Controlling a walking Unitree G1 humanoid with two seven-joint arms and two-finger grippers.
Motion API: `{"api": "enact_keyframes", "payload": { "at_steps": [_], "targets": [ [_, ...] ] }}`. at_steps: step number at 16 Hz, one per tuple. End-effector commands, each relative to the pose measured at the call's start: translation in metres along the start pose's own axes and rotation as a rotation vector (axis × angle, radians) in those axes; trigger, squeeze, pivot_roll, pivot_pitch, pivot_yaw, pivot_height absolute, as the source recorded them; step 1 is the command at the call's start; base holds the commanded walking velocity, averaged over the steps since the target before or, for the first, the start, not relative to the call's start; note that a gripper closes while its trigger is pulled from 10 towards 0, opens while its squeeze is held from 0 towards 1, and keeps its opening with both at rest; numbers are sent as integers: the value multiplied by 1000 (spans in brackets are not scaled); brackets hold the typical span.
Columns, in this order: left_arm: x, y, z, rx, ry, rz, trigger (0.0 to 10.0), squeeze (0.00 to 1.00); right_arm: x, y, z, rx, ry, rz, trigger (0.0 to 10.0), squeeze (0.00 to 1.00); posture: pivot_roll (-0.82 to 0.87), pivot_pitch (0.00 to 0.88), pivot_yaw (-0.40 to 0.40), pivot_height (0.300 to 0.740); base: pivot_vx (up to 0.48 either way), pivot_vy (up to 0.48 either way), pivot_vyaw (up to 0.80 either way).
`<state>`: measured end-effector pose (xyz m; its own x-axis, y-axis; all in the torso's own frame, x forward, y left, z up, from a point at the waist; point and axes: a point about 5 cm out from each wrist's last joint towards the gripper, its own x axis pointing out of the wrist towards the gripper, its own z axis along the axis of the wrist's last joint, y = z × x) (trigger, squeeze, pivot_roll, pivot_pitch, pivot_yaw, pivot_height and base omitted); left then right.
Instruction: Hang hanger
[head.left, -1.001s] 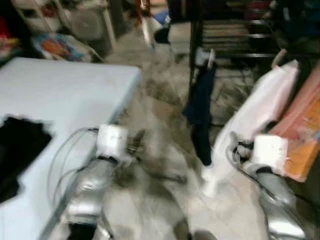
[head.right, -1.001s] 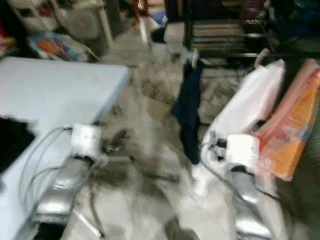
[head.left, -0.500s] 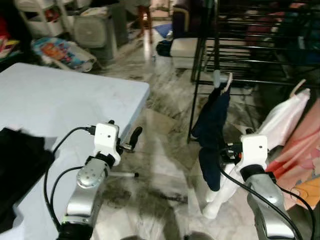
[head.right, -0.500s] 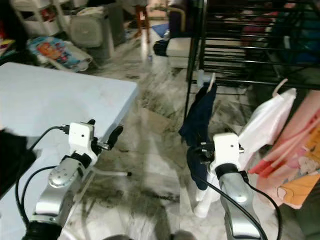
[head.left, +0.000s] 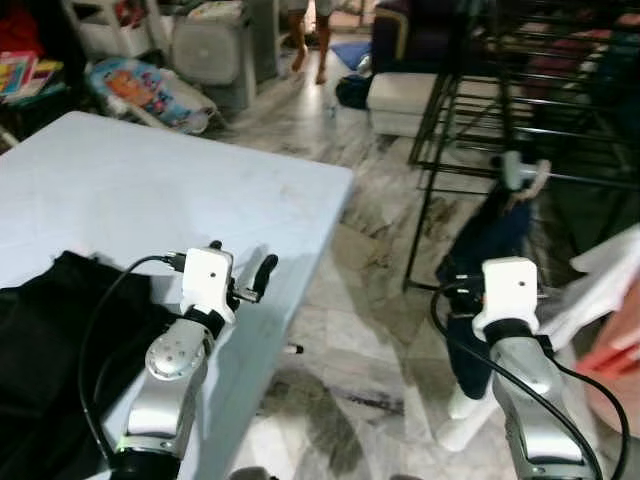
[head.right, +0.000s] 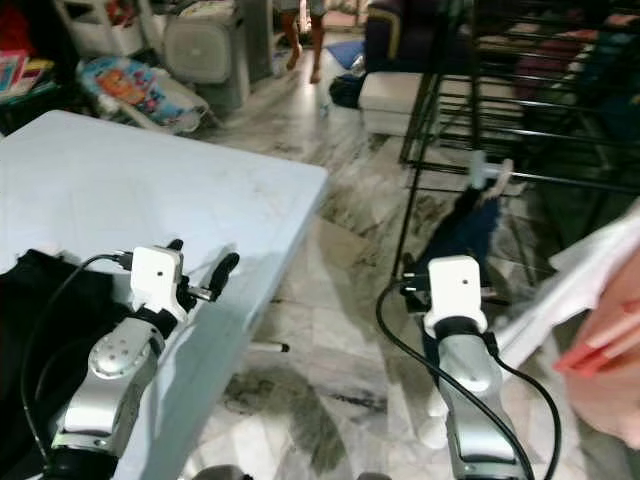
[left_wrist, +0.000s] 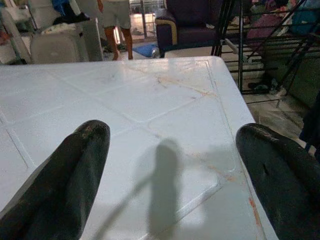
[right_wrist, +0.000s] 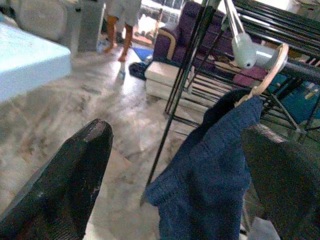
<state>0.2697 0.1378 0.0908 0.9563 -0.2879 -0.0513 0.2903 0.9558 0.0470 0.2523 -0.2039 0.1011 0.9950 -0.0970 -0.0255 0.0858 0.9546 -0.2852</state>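
Hanger (right_wrist: 260, 82) with navy garment (right_wrist: 210, 160) already hooked on drying rack (head.left: 470, 90), at 2 o'clock in head views; task judged near done. Right gripper (right_wrist: 180, 165) spread wide, empty, just short of garment. Left gripper (left_wrist: 175, 175) spread over white table (head.left: 150, 190). Black cloth (head.left: 50, 340) at 8 o'clock, seen from head views; wrist views add hook detail, person's legs (right_wrist: 120, 30).

A pale blue surface (head.left: 150, 190) fills the near left of a cluttered room with a grey-veined marble floor (head.left: 370, 300). Beside it stands a black metal drying rack (head.left: 480, 110). Farther back sit a dark purple armchair (left_wrist: 187, 22), a white cushioned stool (head.left: 400, 100), a grey plastic bin (head.left: 215, 45) and a colourful baby bouncer (head.left: 150, 90). A person's bare legs (head.left: 310, 35) stand near a bright doorway.
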Motion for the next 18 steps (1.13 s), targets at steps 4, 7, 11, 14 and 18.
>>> {"api": "enact_keyframes", "payload": {
  "at_steps": [4, 7, 11, 14, 18],
  "targets": [
    [1, 3, 9, 36, -33, 1, 10000, 0, -3, -23, 5, -48, 15, -63, 10000, 0, -13, 0, -38, 740, 0, 0, 0],
    [-5, 6, 10, 29, -44, 23, 10000, 0, -1, -14, 4, -41, 31, -6, 10000, 0, 5, 0, -39, 740, 0, 0, 0],
    [-18, 10, 7, 6, -15, 29, 10000, 0, 0, -9, 3, -4, 35, -15, 10000, 0, 15, 0, 12, 740, 148, 0, -767],
    [-14, 11, 6, 10, -6, 13, 10000, 0, -1, -10, -7, 19, 56, -42, 10000, 0, 6, 0, 40, 740, 351, 0, -142],
    [-3, 9, 12, 5, -30, 3, 10000, 0, 4, -8, -4, 16, 44, -36, 10000, 0, -4, 0, 37, 740, 352, 0, 0]
  ]
}}
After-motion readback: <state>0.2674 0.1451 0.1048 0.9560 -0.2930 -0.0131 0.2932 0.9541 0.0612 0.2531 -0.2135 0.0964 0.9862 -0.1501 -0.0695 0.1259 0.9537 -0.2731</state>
